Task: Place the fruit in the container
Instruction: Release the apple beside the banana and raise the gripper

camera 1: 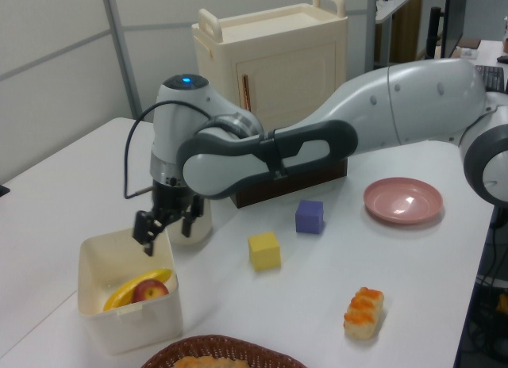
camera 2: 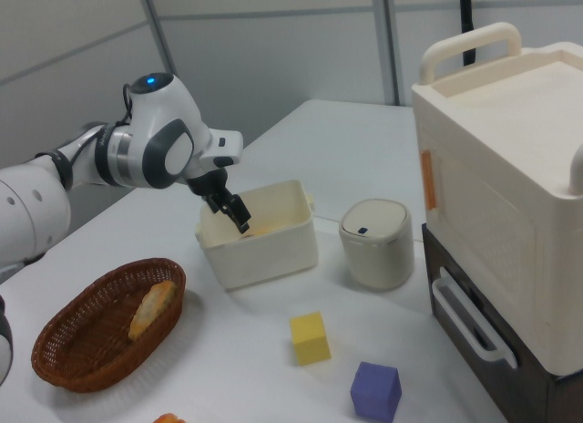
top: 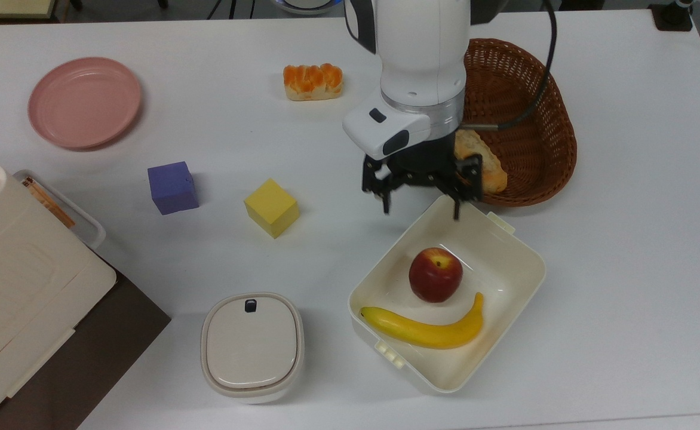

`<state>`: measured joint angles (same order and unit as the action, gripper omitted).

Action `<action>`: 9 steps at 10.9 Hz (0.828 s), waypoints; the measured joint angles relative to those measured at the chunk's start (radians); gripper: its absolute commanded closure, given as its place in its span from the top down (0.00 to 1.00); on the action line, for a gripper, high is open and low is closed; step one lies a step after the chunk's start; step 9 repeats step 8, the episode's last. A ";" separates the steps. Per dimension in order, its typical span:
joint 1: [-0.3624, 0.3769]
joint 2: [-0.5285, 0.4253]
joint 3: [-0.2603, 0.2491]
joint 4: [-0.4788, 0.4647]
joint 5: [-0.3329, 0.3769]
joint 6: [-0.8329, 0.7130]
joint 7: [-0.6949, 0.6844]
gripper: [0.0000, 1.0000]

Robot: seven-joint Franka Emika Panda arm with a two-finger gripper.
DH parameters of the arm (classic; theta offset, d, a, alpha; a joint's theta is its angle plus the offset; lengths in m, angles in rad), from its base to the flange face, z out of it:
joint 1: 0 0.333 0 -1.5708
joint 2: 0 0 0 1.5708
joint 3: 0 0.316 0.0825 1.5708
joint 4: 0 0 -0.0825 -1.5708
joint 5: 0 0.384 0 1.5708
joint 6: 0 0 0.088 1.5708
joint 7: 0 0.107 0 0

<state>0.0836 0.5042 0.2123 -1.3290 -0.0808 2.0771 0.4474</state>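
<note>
Evidently the placing part of the task is done, judging by how things lie: the apple (top: 435,275) is seen resting on the floor of the container (top: 520,276), stem dimple upward, just beside the banana (top: 424,330), which curves along the container's side nearest the top view's bottom edge. In the left view the apple (camera 1: 148,290) can be made out low inside the container (camera 1: 131,324), next to the banana (camera 1: 131,289). The gripper (top: 420,211) is held above the container's far rim in the top view, its fingers spread wide with nothing between them. What remains is judged to be a clean withdrawal: the gripper should be lifted straight up and away from the container, so that the rim is not caught by a fingertip and the light tub is not dragged or tipped. A sideways sweep toward the wicker basket (top: 529,89), which stands just beyond the container, is best avoided, since the basket's wall could be struck. The apple is round and may roll if the container is jolted, so slow motion is advised. No brand, label or legible writing can be read on the container or on the fruit.
</note>
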 measured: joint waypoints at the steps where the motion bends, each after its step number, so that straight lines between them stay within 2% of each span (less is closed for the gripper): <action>1: -0.001 -0.025 -0.003 0.006 -0.005 -0.126 -0.069 1.00; 3: -0.022 -0.087 -0.009 0.007 -0.012 -0.347 -0.214 1.00; 5: -0.063 -0.129 -0.011 0.007 -0.069 -0.496 -0.358 1.00; 8: -0.130 -0.137 -0.013 0.005 -0.094 -0.516 -0.406 1.00; 9: -0.130 -0.137 -0.013 0.005 -0.094 -0.516 -0.406 1.00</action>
